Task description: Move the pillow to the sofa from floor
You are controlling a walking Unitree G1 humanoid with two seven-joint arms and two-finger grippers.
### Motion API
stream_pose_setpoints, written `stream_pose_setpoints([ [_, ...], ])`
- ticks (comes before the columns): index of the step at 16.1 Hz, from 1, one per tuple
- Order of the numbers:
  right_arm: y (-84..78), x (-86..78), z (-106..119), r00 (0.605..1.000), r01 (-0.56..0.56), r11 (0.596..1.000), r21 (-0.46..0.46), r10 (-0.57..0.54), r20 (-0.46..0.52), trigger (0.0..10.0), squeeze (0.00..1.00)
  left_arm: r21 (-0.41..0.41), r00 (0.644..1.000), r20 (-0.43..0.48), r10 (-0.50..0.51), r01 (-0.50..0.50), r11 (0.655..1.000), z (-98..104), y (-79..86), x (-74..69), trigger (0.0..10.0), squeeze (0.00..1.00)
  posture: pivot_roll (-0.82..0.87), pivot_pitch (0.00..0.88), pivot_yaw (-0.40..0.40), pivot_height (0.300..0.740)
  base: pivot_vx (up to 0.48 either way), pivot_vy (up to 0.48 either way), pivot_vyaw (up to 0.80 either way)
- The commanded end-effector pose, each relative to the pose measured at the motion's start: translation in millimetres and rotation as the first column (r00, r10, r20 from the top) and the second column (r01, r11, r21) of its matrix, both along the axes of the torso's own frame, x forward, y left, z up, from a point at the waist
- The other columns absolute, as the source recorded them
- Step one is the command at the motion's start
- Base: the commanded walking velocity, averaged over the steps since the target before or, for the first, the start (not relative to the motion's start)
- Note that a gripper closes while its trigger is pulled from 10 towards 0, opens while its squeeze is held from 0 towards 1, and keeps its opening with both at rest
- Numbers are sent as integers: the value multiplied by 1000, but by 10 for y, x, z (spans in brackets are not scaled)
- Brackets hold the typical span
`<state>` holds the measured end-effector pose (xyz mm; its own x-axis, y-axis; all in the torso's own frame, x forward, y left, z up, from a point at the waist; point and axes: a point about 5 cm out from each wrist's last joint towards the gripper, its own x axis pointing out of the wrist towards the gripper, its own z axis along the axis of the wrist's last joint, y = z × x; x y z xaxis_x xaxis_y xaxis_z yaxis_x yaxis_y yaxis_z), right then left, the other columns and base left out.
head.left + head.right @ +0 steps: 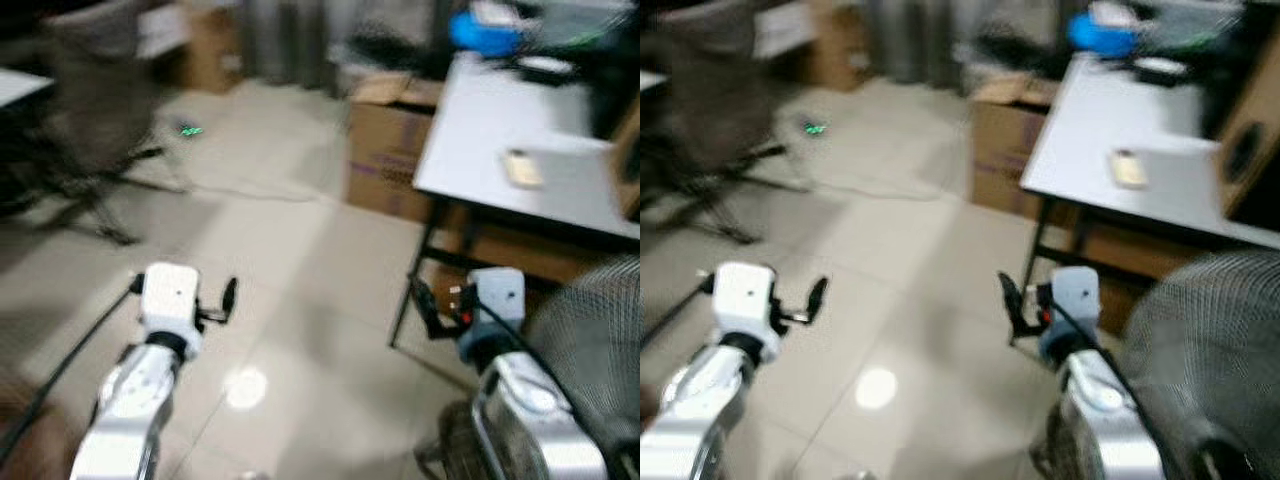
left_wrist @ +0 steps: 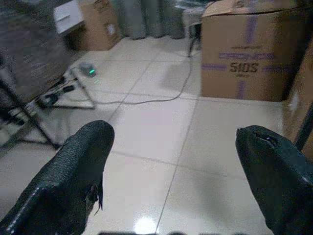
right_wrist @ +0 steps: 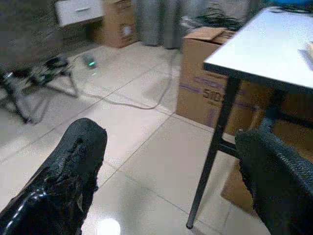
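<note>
My left gripper is held out high over the pale tiled floor, and in the left wrist view its two black fingers stand wide apart with nothing between them. My right gripper is raised beside the black leg of a white table. It is open too, and in the right wrist view only bare tiles and the table leg lie between its fingers. The head views are blurred.
A cardboard box stands on the floor beside the table. A dark office chair is at the far left, with a cable running across the tiles. A mesh fan is close on my right.
</note>
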<state>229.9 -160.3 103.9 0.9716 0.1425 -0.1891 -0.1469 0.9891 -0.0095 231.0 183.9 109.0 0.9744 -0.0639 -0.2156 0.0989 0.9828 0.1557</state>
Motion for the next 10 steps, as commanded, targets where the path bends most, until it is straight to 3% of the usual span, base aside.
stream_pose_setpoints([
  [1, 78, -3, 40, 999, -35, 999, 8, 35, 8, 10000, 1000, 14, 1000, -4, 24, -24, 1000, -4, 71, -18, 10000, 0, -106, 0, 14, 740, 0, 0, 800],
  [3, 160, -3, 52, 997, -80, 996, 35, 79, 9, 10000, 1000, 8, 998, -9, 63, -63, 998, -27, 106, -37, 10000, 0, -76, 0, -2, 740, 0, 0, 800],
  [7, 108, 59, -47, 999, 37, 998, 55, -36, -22, 10000, 1000, 40, 998, -27, 58, -57, 998, 7, 197, -44, 10000, 0, -40, 0, 10, 740, 0, 0, 800],
  [9, 86, 101, -58, 997, 74, 995, 72, -73, -23, 10000, 1000, 9, 991, -134, 17, -16, 1000, -77, 225, -51, 10000, 0, -20, 0, 6, 740, 0, 0, 800],
  [10, 83, 109, -65, 997, 74, 995, 70, -72, -25, 10000, 1000, 18, 992, -129, 15, -13, 1000, -80, 219, -49, 10000, 0, -20, 0, 6, 740, 0, 0, 800],
])
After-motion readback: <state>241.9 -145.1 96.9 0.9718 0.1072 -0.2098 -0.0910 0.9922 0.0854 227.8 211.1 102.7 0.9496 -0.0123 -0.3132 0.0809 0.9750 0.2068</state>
